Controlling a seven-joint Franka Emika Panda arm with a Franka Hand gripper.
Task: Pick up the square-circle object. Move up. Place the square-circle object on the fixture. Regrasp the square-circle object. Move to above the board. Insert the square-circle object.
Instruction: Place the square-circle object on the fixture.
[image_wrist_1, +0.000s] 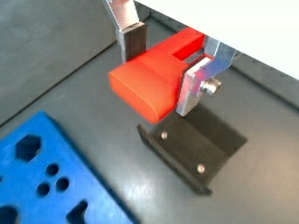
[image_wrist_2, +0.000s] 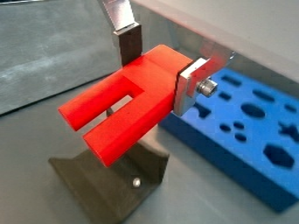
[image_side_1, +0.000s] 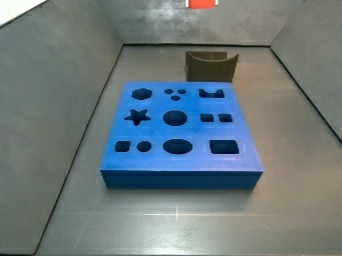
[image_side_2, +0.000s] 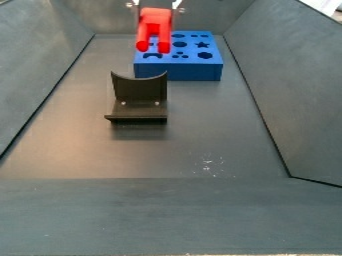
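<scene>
The board (image_side_1: 181, 135) is lying flat on the floor, its cut-outs facing up, in both side views. Just beside the board, the fixture (image_side_2: 138, 98) is standing upright and apart from it. Above the fixture, the gripper (image_wrist_1: 167, 59) is hanging in the air, its jaws closed tight on the red object (image_wrist_2: 131, 101), which is pinched between the silver fingers (image_wrist_1: 198, 80) in both wrist views. The object's two prongs are pointing sideways over the fixture without touching it.
</scene>
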